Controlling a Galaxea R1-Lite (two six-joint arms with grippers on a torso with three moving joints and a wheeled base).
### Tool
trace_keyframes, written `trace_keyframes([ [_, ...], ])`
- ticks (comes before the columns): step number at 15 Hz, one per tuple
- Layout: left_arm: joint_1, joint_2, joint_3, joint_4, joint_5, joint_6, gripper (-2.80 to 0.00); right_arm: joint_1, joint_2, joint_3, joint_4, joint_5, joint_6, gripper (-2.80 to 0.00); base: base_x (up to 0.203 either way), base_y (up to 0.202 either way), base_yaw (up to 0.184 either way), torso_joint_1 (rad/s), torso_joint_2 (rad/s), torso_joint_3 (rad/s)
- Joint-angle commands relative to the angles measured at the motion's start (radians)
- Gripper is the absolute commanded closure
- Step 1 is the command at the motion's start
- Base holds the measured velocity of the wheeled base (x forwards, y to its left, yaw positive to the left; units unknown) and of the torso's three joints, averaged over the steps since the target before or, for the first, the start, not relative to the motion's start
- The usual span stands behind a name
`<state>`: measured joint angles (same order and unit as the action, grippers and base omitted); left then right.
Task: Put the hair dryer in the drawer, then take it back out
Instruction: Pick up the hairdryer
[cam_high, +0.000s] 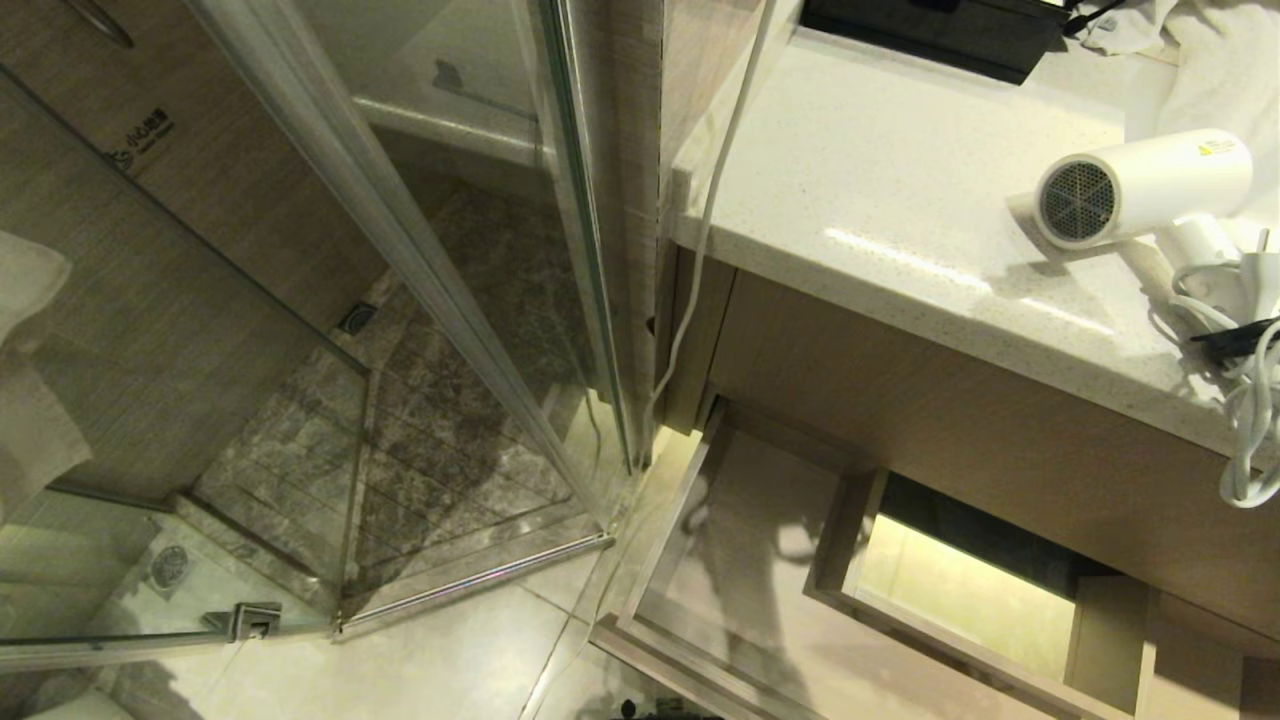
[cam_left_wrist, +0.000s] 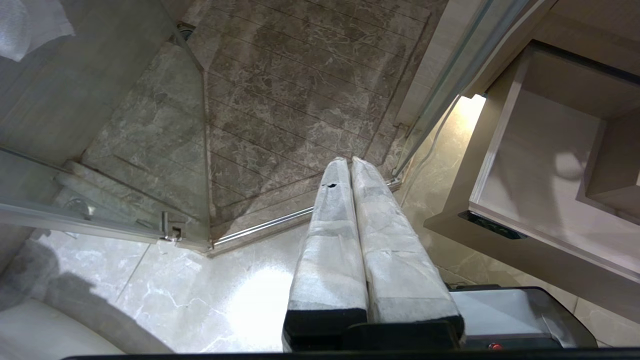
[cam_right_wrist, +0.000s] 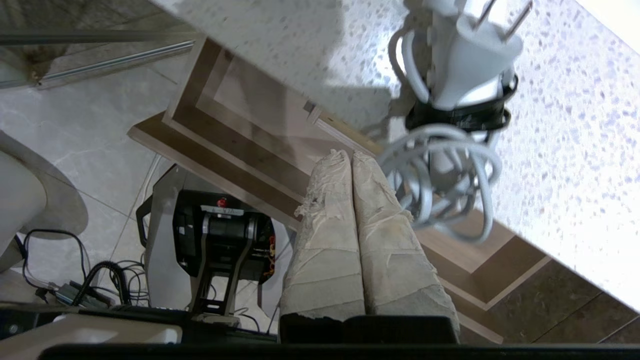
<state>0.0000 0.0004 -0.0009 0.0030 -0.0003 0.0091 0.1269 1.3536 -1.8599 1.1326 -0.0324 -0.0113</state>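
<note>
The white hair dryer (cam_high: 1145, 188) lies on the speckled countertop (cam_high: 880, 170) at the right, its dark mesh grille facing me. Its bundled white cord (cam_high: 1245, 400) hangs over the counter's front edge. Below the counter the wood-grain drawer (cam_high: 720, 560) stands pulled open with nothing in it. In the right wrist view my right gripper (cam_right_wrist: 348, 156) is shut and holds nothing, its tips beside the cord bundle (cam_right_wrist: 440, 185) and plug (cam_right_wrist: 472, 65) at the counter edge. My left gripper (cam_left_wrist: 348, 162) is shut and hangs over the floor, apart from the drawer (cam_left_wrist: 530, 170).
A glass shower enclosure (cam_high: 420, 300) with a metal frame fills the left side. A long thin white cable (cam_high: 715, 190) runs down from the counter's left end. A black box (cam_high: 930, 30) and a white towel (cam_high: 1210, 70) sit at the counter's back.
</note>
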Motion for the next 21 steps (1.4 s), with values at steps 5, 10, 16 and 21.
trace_keyframes([
  [5,0.0,0.0,-0.001,0.0,0.0,0.0,0.0,-0.027,0.067,0.013,-0.117,-0.042,-0.017,-2.8,0.0,0.0,0.0,0.0,0.0,0.0],
  [10,0.0,0.0,0.0,0.0,0.0,0.0,0.0,-0.069,0.041,-0.017,-0.204,-0.048,-0.128,-2.8,0.0,0.0,0.0,0.0,0.0,0.0],
  [16,0.0,0.0,0.001,0.0,0.0,0.0,0.0,-0.171,0.115,-0.005,-0.266,-0.031,-0.217,-2.8,0.0,0.0,0.0,0.0,0.0,0.0],
  [21,0.0,0.0,-0.001,0.0,0.0,0.0,0.0,-0.17,0.139,-0.002,-0.264,-0.016,-0.221,-2.8,0.0,0.0,0.0,0.0,0.0,0.0],
])
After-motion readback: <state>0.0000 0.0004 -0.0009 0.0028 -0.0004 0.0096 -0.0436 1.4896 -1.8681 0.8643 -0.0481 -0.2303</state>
